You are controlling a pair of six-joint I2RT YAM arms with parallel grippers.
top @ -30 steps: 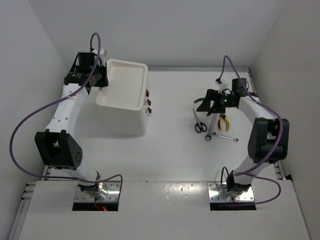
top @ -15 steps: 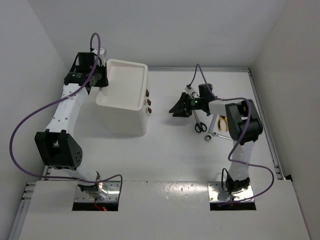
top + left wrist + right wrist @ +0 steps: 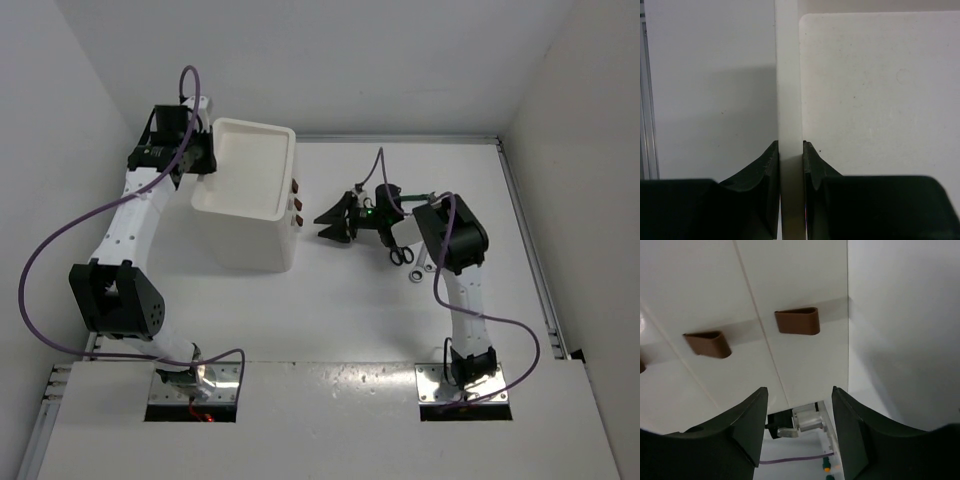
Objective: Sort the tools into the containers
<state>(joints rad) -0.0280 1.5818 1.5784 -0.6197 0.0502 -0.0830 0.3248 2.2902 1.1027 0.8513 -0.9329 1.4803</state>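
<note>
While the left gripper [image 3: 790, 150] is pinched tight on the far-left rim [image 3: 789, 75] of the white box [image 3: 245, 245], steadying it, the right gripper [image 3: 800, 405] hangs just beside the box's right face. Its jaws stand partly apart with nothing between them. They face the dark red drawer handles [image 3: 798, 321], with no contact visible.

All the tools in view lie on the table to the right of the box, none sorted. The black-handled scissors [image 3: 398, 250] and a silver wrench [image 3: 420, 270] show beside the right arm. The pliers are largely hidden under that arm, so I can't place them exactly.

Step in hand, as I read it: opening a drawer before any tool is picked up. The next move calls for lining the parted jaws over one handle, closing on it, then pulling straight to the right while the left gripper keeps the box from sliding. Which drawer is aimed at, I cannot tell.
</note>
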